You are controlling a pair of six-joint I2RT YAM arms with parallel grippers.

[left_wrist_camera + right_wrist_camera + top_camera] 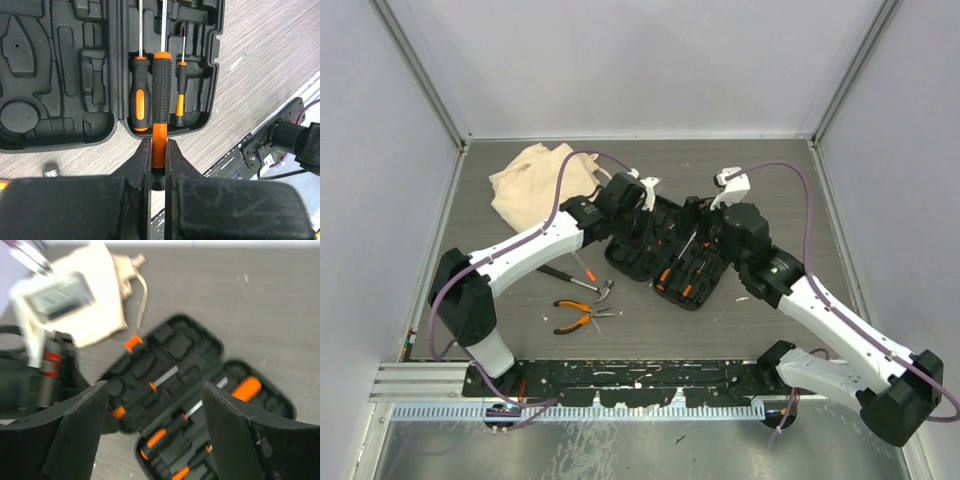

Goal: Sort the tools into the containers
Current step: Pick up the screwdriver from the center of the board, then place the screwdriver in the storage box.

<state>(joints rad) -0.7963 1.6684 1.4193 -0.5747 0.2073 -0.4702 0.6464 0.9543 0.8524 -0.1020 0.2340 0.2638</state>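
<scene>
Screwdriver [161, 85] clamped in left gripper [159, 150] over open tool case [65, 75], right gripper [155, 410] spread wide

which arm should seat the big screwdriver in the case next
Left. The left hand is shut on the big screwdriver, lined up over the case beside two smaller screwdrivers. The right hand hovers open and empty above it.

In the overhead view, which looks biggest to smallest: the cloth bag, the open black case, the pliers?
1. The black case and cloth bag: alike, both partly behind arms, so unranked.
2. The pliers, clearly smallest.
</scene>
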